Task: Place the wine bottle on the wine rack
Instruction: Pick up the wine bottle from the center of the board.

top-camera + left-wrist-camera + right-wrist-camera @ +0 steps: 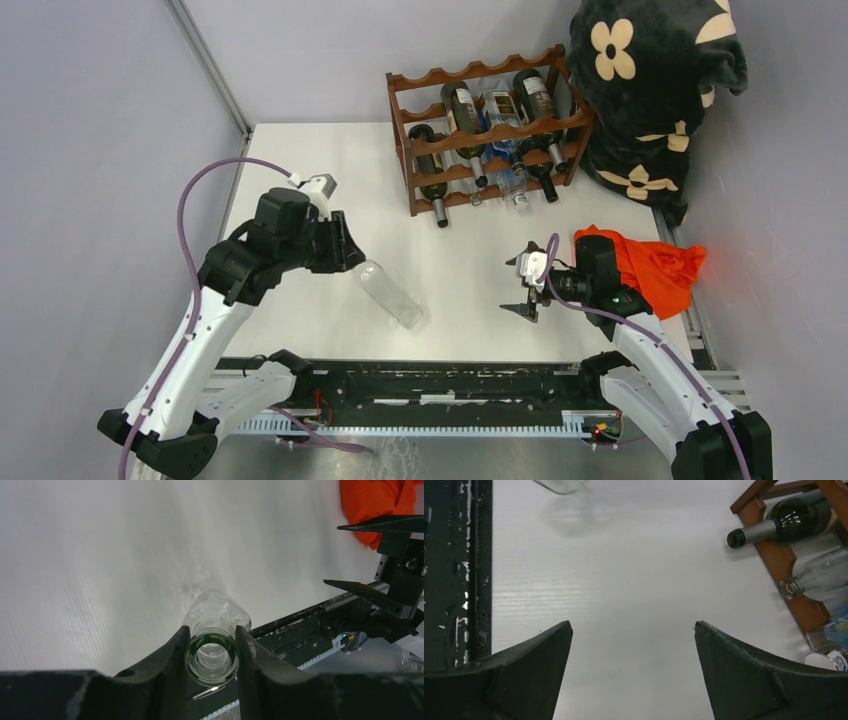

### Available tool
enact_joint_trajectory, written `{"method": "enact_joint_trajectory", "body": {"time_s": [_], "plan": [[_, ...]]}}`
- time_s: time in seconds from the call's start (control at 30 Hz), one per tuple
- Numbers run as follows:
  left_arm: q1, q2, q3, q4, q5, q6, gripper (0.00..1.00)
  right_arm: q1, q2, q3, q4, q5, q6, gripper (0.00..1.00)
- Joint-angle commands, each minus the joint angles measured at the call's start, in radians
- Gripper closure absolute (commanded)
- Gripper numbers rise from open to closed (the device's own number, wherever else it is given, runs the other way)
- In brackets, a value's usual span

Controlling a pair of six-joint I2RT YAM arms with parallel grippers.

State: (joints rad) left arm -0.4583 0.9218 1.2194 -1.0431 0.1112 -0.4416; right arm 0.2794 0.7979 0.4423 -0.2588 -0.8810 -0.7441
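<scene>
Loose bottle count, one: our left gripper clamps the neck of the lone clear bottle at the table's near left, well apart from the single rack, while our right gripper hangs with jaws spread wide.

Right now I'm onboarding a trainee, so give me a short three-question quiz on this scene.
1. True or false: the left tool is shut on the neck end of the clear bottle.
2. The right tool is: A) open and empty, B) shut on a bottle, C) shut and empty.
3. Fill the gap: the wine rack stands at the ____ edge of the table, opposite the arm bases.

Key: 1 true; 2 A; 3 far.
</scene>
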Motion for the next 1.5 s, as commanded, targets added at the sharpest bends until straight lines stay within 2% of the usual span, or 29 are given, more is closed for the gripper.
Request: {"method": "enact_joint_trajectory", "body": {"time_s": [0.0, 0.2, 0.3, 0.5, 0.83, 0.97, 1.23, 1.47], "plan": [[-0.049, -0.001, -0.043, 0.215, 0.176, -0.023, 0.98, 0.004, -0.004, 0.007, 0.002, -0.152, -0.031, 0.02], [-0.241, 0.052, -0.077, 0.346, 0.083, -0.102, 0.98, 0.004, 0.010, 0.015, -0.006, -0.221, -0.031, 0.02], [-0.304, 0.092, -0.075, 0.385, 0.030, -0.128, 0.98, 0.004, 0.009, 0.017, -0.007, -0.220, -0.031, 0.02], [-0.338, 0.142, -0.086, 0.487, -0.024, -0.222, 0.98, 0.004, 0.011, 0.013, 0.005, -0.215, -0.016, 0.02], [-0.413, 0.249, -0.062, 0.599, -0.045, -0.299, 0.98, 0.030, 0.031, -0.025, 0.171, -0.182, 0.171, 0.02], [-0.453, 0.297, -0.030, 0.597, -0.130, -0.312, 0.98, 0.058, 0.065, -0.025, 0.219, -0.199, 0.240, 0.02], [-0.526, 0.403, 0.059, 0.581, -0.324, -0.443, 0.98, 0.138, 0.073, -0.047, 0.374, -0.021, 0.376, 0.02], [-0.569, 0.502, 0.163, 0.532, -0.411, -0.596, 0.98, 0.214, 0.109, 0.027, 0.378, 0.185, 0.432, 0.02]]}}
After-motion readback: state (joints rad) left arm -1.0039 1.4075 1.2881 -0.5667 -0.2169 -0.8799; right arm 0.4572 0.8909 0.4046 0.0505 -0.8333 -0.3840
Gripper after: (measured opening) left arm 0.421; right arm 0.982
